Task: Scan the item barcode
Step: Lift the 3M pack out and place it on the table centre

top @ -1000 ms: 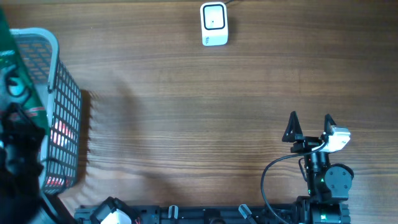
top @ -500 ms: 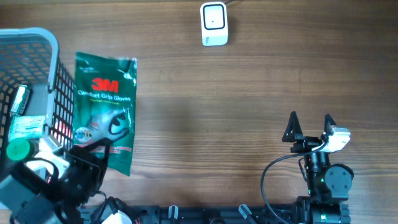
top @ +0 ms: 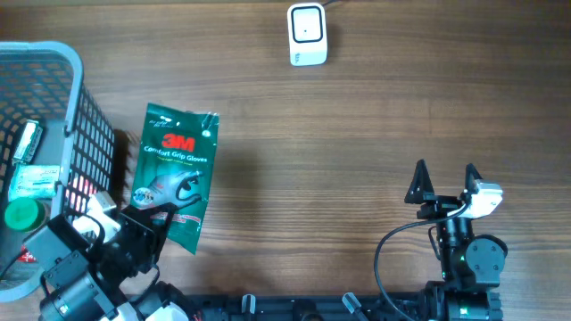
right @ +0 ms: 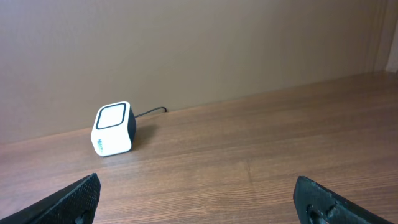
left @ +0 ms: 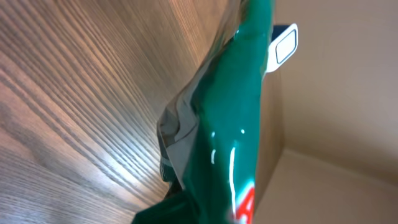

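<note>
The item is a green 3M gloves packet (top: pixel 177 175), held above the table just right of the basket, with its printed front facing up. My left gripper (top: pixel 152 214) is shut on the packet's lower edge. The middle of the left wrist view is filled by the glossy green packet (left: pixel 236 118), which hides the fingers. No barcode shows in any view. The white barcode scanner (top: pixel 307 34) stands at the far edge of the table and also shows as the scanner (left: pixel 283 45) and the scanner (right: pixel 113 129). My right gripper (top: pixel 443 178) rests open and holds nothing, far right of the packet, as the right gripper (right: pixel 199 198) shows.
A grey wire basket (top: pixel 94 143) stands at the left edge. It holds a green-capped bottle (top: pixel 22 214) and white packets (top: pixel 36 178). The scanner's cable (right: pixel 152 112) runs back toward the wall.
My left arm lifted the green packet out of the basket area and carried it right, then slightly further right and nearer. The right arm has not moved.
</note>
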Robot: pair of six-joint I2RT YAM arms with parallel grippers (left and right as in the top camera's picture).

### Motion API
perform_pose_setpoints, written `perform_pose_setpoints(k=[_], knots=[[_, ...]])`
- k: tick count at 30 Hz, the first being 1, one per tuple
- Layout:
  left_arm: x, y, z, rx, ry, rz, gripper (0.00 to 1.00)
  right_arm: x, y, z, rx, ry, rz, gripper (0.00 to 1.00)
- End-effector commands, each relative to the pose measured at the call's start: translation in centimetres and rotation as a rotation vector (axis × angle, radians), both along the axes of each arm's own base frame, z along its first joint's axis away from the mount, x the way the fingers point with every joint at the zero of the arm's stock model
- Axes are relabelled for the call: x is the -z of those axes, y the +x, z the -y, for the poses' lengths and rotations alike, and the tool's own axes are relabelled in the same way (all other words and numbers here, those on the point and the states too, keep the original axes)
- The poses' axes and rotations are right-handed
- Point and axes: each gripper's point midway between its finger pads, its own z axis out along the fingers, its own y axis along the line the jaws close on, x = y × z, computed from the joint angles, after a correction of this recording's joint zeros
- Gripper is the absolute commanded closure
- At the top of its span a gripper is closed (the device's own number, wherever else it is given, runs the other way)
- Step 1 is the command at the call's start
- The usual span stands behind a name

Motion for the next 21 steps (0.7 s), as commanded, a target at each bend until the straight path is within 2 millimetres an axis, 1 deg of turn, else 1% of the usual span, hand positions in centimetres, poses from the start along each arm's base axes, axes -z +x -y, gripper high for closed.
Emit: perform_pose_setpoints(k=[1, 7, 10, 12, 15, 16, 17, 18, 19, 21], knots=[[0.5, 0.2, 0.9, 0.098, 0.054, 0.009, 0.96, -0.1, 0.0, -0.2, -0.011, 0.008, 0.007, 0.0], [1.0, 1.4, 2.3, 0.187, 0.173, -0.018, 0.96, -0.1, 0.0, -0.2, -0.012, 0.009, 0.007, 0.0], [1.4, 2.4, 4.9, 0.303, 0.198, -0.019, 0.96, -0.1, 0.0, -0.2, -0.011, 0.009, 0.007, 0.0], [2.0, 3.0, 7.2, 0.399, 0.211, -0.032, 0.96, -0.1, 0.0, -0.2, -0.012, 0.009, 0.007, 0.0], [3.8, 3.5, 11.8, 0.595, 0.228, -0.059, 0.96, -0.1, 0.0, -0.2, -0.012, 0.009, 0.007, 0.0], [4.4, 3.6, 13.0, 0.643, 0.23, -0.071, 0.96, -0.1, 0.0, -0.2, -0.012, 0.009, 0.007, 0.0], [5.3, 3.6, 14.5, 0.7, 0.235, -0.082, 0.96, -0.1, 0.0, -0.2, -0.012, 0.009, 0.007, 0.0], [7.1, 4.0, 17.0, 0.799, 0.251, -0.088, 0.96, -0.1, 0.0, -0.2, -0.012, 0.009, 0.007, 0.0], [8.2, 4.2, 18.9, 0.876, 0.254, -0.073, 0.96, -0.1, 0.0, -0.2, -0.012, 0.009, 0.007, 0.0], [10.1, 4.8, 22.0, 1.0, 0.237, -0.023, 0.96, -0.1, 0.0, -0.2, -0.012, 0.009, 0.007, 0.0]])
